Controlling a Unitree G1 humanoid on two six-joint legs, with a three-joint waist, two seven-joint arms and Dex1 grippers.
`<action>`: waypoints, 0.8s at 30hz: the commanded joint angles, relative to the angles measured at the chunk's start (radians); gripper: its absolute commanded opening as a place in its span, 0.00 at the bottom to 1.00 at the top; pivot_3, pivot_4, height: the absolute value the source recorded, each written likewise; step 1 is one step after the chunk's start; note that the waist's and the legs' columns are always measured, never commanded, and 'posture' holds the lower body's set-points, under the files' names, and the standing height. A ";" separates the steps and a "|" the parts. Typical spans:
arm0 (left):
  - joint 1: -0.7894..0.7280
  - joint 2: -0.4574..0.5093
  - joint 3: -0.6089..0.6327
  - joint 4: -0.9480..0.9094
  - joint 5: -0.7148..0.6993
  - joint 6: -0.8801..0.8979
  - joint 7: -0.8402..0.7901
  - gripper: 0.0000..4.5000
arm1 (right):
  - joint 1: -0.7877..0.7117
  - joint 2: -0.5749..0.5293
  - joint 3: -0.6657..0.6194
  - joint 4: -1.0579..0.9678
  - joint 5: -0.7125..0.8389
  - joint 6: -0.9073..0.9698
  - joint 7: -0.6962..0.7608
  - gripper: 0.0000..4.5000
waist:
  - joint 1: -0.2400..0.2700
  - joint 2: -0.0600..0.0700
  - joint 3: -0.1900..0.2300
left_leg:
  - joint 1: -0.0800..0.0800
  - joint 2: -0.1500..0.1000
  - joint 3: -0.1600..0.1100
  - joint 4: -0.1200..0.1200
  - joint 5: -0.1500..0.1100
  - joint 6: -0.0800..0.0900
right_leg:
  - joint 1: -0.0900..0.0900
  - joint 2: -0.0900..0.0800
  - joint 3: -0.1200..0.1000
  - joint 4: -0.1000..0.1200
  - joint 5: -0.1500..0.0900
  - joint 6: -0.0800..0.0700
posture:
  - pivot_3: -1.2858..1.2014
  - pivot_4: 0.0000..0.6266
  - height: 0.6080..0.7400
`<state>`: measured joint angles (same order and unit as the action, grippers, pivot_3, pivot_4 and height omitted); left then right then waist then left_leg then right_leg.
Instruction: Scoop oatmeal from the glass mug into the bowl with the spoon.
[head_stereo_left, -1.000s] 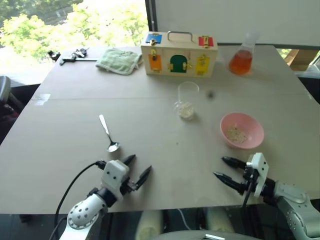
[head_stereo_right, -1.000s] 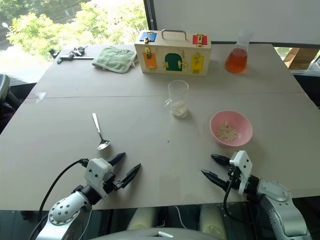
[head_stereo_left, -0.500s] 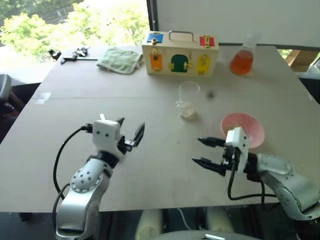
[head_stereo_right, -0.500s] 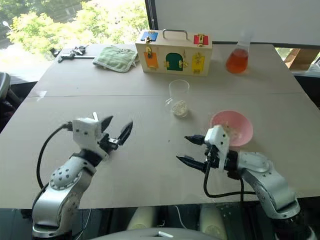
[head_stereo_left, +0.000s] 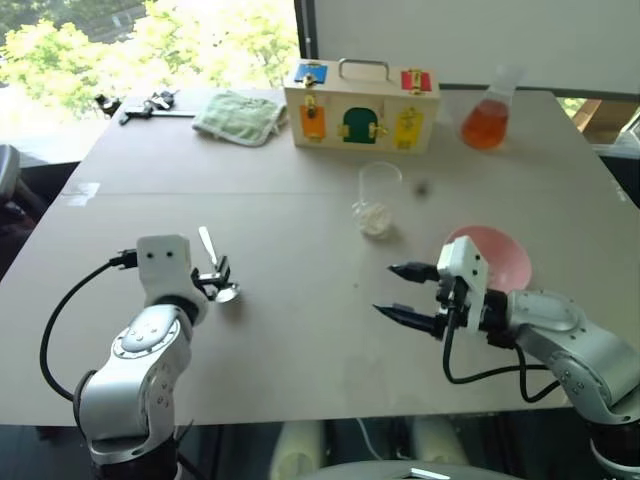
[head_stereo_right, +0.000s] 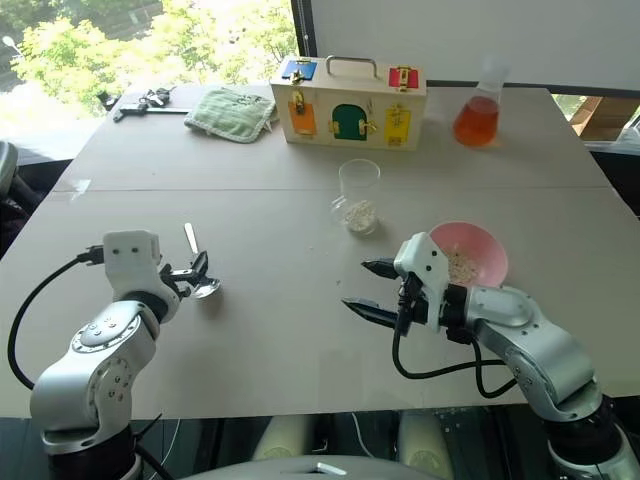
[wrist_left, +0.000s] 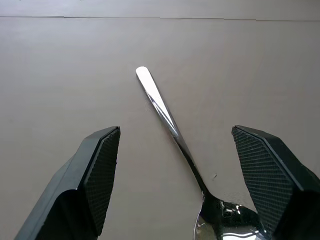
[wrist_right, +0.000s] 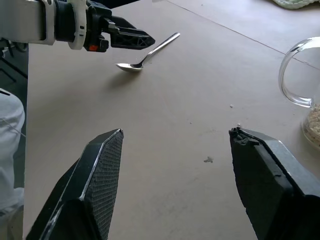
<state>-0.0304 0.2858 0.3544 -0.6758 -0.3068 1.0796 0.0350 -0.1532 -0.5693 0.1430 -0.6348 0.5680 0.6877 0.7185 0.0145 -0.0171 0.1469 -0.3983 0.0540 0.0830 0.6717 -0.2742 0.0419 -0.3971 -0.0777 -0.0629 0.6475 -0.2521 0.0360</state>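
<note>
Stage shown: approach to the spoon, before any grasp. The spoon (wrist_left: 165, 117) lies flat on the table (head_stereo_left: 300, 330), its small oval bowl toward the robot and its handle pointing away. The left gripper (wrist_left: 182, 175) is held spread wide just above it, 1 finger on each side of the spoon's bowl end, with nothing gripped. The right gripper (head_stereo_right: 370, 287) is likewise held wide open and empty, poised above the table just in front of the bowl (head_stereo_right: 480, 245).

The glass mug (head_stereo_left: 377, 198) stands upright near the table's middle, well apart from the spoon, with a low heap of oatmeal (head_stereo_left: 374, 217) at its bottom. A scatter of pale flakes is already seen in the pink bowl. From this layout, the picking up of the spoon is judged to be the step in hand; scooping and tipping into the bowl are left to be done.

Limits of view: the near side of the bowl is covered by the right gripper's housing in the head views. In the left wrist view the spoon's bowl is cut off at the frame edge. Whether the left fingertips touch the table cannot be told.
</note>
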 joint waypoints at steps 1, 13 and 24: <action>-0.001 -0.030 0.004 0.039 0.014 -0.021 0.010 0.83 | 0.004 -0.005 -0.009 -0.043 0.009 -0.021 0.004 0.76 | -0.001 0.000 0.000 | 0.000 0.000 0.000 0.000 0.000 0.000 | 0.000 0.000 0.000 0.000 0.000 0.000 | 0.52 0.24 1.00; -0.067 0.001 -0.048 0.268 0.067 -0.096 -0.022 0.71 | -0.005 -0.011 -0.010 -0.060 0.017 -0.002 -0.006 0.76 | -0.001 0.000 0.000 | 0.002 0.000 -0.001 0.000 -0.001 0.001 | 0.000 0.000 -0.001 0.006 0.000 0.000 | 0.52 0.24 1.00; 0.089 0.067 -0.027 0.210 0.051 -0.254 -0.165 0.01 | -0.026 0.015 -0.007 -0.042 0.020 -0.001 -0.026 0.76 | -0.023 0.001 -0.001 | 0.006 0.001 0.002 0.000 -0.001 0.001 | 0.000 -0.001 0.003 0.010 0.000 -0.001 | 0.52 0.24 1.00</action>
<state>-0.0029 0.3410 0.3185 -0.4810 -0.2569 0.8998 -0.0638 -0.1619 -0.5635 0.1441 -0.6533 0.5719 0.6953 0.6956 -0.0083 -0.0156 0.1462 -0.3923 0.0549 0.0848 0.6714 -0.2749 0.0430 -0.3975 -0.0784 -0.0602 0.6570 -0.2525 0.0350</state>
